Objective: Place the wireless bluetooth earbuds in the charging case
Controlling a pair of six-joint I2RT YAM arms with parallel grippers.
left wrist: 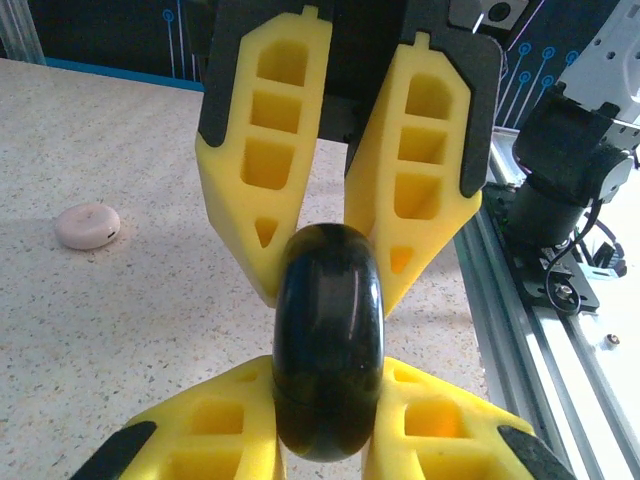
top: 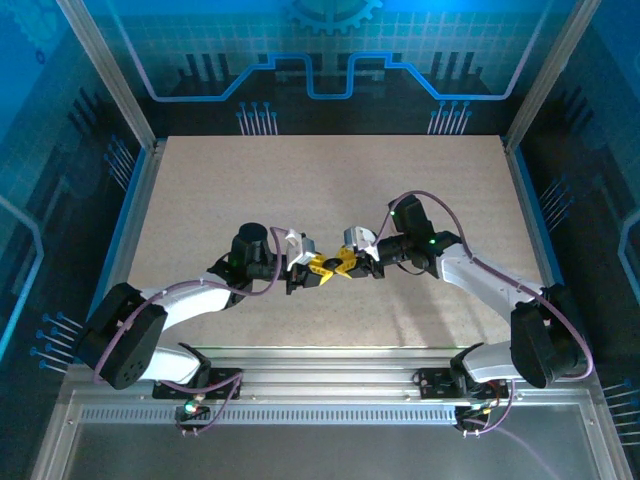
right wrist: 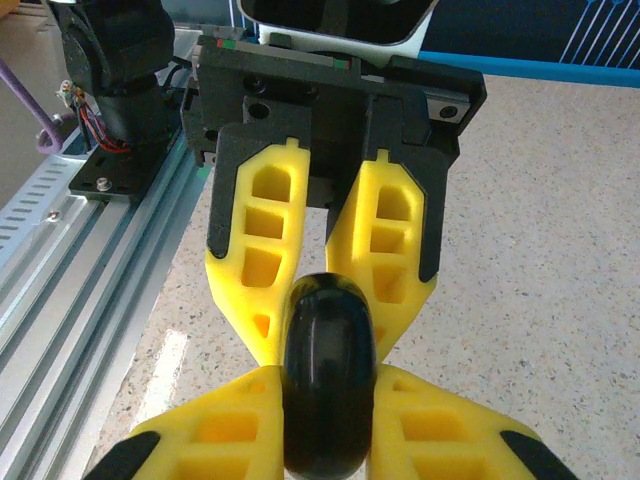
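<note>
Top external view showed the left gripper (top: pixel 320 271) and the right gripper (top: pixel 345 265) meeting tip to tip over the middle of the table (top: pixel 200 200), toward its near edge. The item between them could not be made out from that height. Left wrist view resolved it as the charging case (left wrist: pixel 328 340), a glossy black puck turned edge-on. Both pairs of yellow fingers (left wrist: pixel 265 170) pinched it, each pair narrowed onto its flat faces, one reaching in from the left and one from the right. Right wrist view gave the same double grip from the opposite side. Left wrist view also showed a small pale disc (left wrist: pixel 88 225) lying on the table, on the far side of the grippers and well apart. The case appeared shut, and its contents could not be determined.
</note>
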